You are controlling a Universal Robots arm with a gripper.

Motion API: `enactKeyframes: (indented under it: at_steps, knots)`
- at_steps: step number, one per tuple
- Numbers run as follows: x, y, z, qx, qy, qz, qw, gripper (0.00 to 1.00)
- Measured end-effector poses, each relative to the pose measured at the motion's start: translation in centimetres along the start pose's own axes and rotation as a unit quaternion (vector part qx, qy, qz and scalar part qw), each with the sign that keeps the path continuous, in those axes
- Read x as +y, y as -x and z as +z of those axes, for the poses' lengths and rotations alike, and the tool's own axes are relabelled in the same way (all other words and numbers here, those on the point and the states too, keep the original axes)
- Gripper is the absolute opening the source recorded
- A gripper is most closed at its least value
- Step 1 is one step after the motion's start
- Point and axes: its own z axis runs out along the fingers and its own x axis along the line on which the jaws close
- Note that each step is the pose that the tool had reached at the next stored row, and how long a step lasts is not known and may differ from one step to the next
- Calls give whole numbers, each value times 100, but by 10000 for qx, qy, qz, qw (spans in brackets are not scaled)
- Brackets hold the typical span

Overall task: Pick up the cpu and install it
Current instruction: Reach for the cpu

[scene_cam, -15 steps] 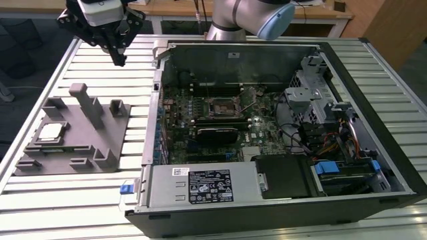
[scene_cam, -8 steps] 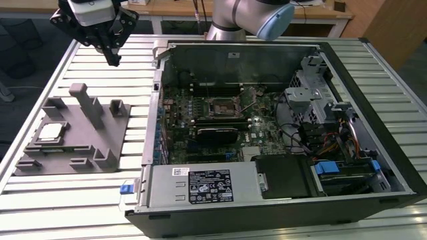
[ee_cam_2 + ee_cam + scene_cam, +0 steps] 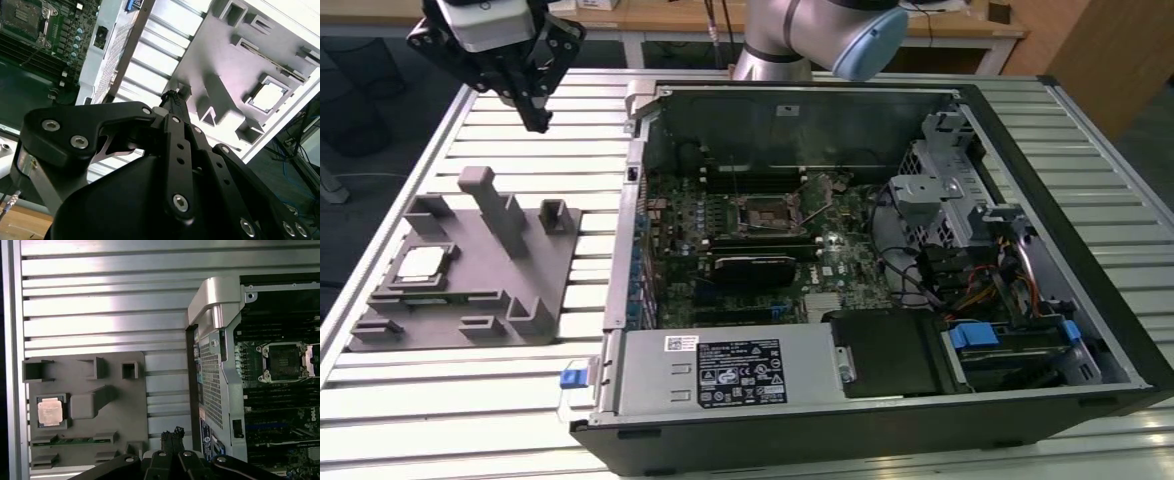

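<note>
cpu (image 3: 423,263): flat, metal top up, in grey holder (image 3: 460,300) | hand (image 3: 535,122): fingers pressed together, empty, well apart from cpu

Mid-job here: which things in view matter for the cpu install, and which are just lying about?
Part of the job:
cpu, lying in the grey holder block
motherboard socket
tool, shut, holding nothing

Just lying about:
power supply
drive cage
cables
</note>
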Motion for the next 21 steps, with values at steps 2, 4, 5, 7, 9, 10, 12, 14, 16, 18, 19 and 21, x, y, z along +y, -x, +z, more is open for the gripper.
enactKeyframes:
  at_steps: [2, 4, 5, 7, 9, 10, 12, 14, 16, 18, 19, 21]
  knots:
    - [-2, -24, 0, 0, 0, 0, 10000, 11]
    - [-4, -50, -1, -1, 0, 0, 10000, 11]
    - [-5, -64, -2, -1, 0, 1, 10000, 11]
    - [-7, -91, -2, -1, 0, 1, 10000, 11]
    - [-9, -122, -3, -2, 1, 0, 10000, 11]
    - [-10, -138, -4, -2, 1, 0, 10000, 11]
    - [-13, -170, -5, -1, 0, 0, 10000, 11]
    - [-15, -201, -6, -2, 0, 0, 10000, 11]
    - [-18, -235, -7, -2, 0, 0, 10000, 11]
    - [-20, -266, -8, -2, 0, 0, 10000, 11]
    - [-21, -281, -9, -2, 0, 0, 10000, 11]
    - [-23, -312, -8, -3, 1, 0, 10000, 11]
